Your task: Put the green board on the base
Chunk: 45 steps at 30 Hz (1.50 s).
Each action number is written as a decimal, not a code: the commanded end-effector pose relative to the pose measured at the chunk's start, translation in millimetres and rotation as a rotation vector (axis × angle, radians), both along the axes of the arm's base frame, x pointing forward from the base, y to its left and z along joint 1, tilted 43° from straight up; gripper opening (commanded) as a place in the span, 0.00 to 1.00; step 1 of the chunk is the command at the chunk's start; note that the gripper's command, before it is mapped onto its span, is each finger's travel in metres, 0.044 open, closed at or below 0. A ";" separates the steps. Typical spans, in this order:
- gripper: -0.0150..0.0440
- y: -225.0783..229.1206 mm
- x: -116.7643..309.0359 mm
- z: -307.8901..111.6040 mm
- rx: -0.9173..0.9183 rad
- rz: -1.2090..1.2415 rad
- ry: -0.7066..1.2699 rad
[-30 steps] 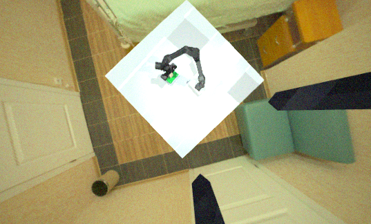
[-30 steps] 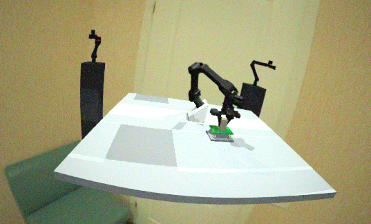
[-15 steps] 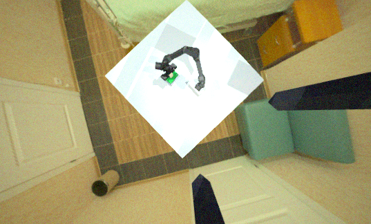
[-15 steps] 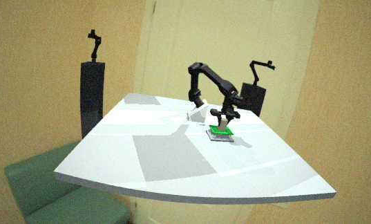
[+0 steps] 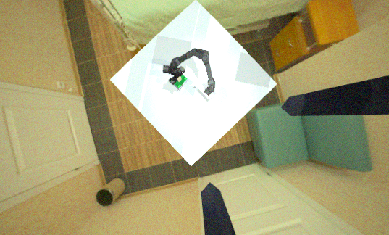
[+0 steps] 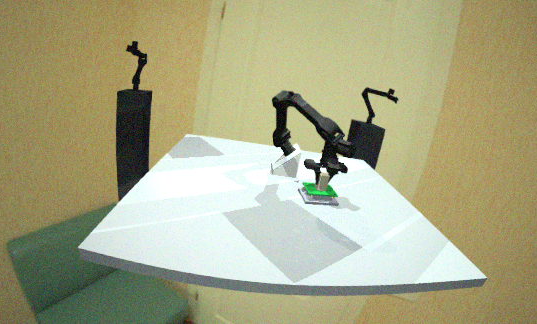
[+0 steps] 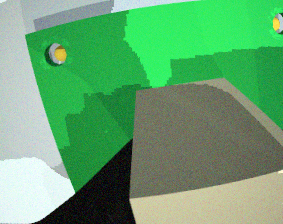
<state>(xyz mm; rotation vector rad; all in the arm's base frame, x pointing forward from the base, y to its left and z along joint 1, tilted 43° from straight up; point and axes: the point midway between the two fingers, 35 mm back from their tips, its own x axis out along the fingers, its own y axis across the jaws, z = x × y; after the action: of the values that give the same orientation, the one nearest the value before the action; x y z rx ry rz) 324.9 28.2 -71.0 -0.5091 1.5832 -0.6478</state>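
The green board [image 5: 182, 83] [image 6: 311, 189] [image 7: 99, 60] lies level, handle side up, directly over the grey base [image 6: 321, 202] [image 7: 74, 17]. My gripper [image 5: 179, 77] [image 6: 323, 183] is shut on its beige square handle [image 6: 323, 179] [image 7: 202, 140]. In the wrist view, one gold pin [image 7: 60, 54] shows in the left corner hole and another gold pin [image 7: 276, 24] in the right one, each off the hole's middle. The other two holes are hidden. A narrow gap shows between board and base plate; whether the board touches all four posts I cannot tell.
The white table [image 5: 192, 138] [image 6: 180, 240] carries my arm, mounted by a white slanted block [image 6: 286, 165]. Two dark pedestals [image 6: 133, 140] [image 6: 366, 142] with small arms stand beyond the table. A green chair [image 5: 279, 138] [image 6: 75, 260] stands beside it.
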 end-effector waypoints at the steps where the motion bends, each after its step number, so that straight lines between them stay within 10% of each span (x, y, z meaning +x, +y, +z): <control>1: 0.25 -1.6 -1.8 -0.8 -0.003 0.006 0.002; 8: 0.25 -3.0 -2.2 -2.5 -0.003 0.006 0.002; 25: 1.00 0.5 -1.3 1.0 0.000 0.001 0.001; 45: 1.00 53.3 3.3 60.6 -0.002 0.007 0.006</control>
<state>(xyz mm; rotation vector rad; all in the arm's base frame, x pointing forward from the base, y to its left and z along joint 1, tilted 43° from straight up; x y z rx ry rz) 328.0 78.4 -15.5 -0.5245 1.5822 -0.6382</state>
